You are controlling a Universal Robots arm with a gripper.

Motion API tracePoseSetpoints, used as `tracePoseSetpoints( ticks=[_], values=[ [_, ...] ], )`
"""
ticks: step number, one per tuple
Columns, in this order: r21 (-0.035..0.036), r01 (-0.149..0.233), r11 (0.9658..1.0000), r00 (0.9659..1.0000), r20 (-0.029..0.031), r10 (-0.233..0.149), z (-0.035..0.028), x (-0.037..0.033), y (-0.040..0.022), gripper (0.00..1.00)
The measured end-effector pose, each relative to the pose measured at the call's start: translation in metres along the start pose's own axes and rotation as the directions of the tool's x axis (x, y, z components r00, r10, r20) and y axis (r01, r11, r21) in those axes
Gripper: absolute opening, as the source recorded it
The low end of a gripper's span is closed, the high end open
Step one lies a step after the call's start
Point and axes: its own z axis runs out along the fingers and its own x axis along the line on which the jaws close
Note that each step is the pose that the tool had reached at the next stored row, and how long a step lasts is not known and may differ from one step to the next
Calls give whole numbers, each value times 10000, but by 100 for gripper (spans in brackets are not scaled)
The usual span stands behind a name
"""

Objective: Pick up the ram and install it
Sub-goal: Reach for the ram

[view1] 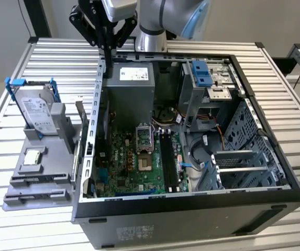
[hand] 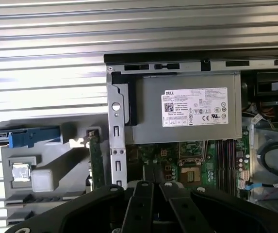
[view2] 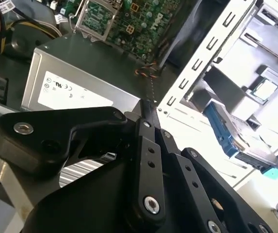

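Near the power supply [view2: 75,73], second wrist view shows the gripper [view2: 147,108] closed

White printed labels sit on the power supply [hand: 195,107] and hard drive [view1: 37,112], their small print seemingly illegible.

Slatted table [view1: 50,57] carries computer case [view1: 191,222], gray fixture [view1: 53,168].

Ram [hand: 95,160] parked in the grey fixture [hand: 66,155], not in the mobo slots [hand: 224,160].
I'm seeing it standing upright on its long edge: narrow flat stick. It's sitting in a long low holder at the fixture's front, approx. square to the case's side wall [hand: 115,145]. In the exterior view an expansion card is standing btwn that wall and the hard drive [view1: 37,107].
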Motion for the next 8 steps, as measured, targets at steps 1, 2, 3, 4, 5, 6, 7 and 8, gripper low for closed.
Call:
tracePoseSetpoints(
  ticks=[1,2,3,4,5,6,7,8],
  values=[
    [1,-1,10000,10000,-1,1,-1,26,-2,0],
    [1,-1,10000,10000,0,1,-1,54,-4,0],
    [1,-2,10000,10000,-1,2,-2,81,-6,0],
    [0,-1,10000,10000,0,1,-3,103,-7,0],
    [0,-1,10000,10000,0,1,-3,125,-9,0],
    [0,0,10000,10000,0,0,-4,148,-10,0],
    [0,0,10000,10000,0,0,-4,172,-12,0],
    [0,-1,10000,10000,0,1,-4,196,-14,0]
  ],
)
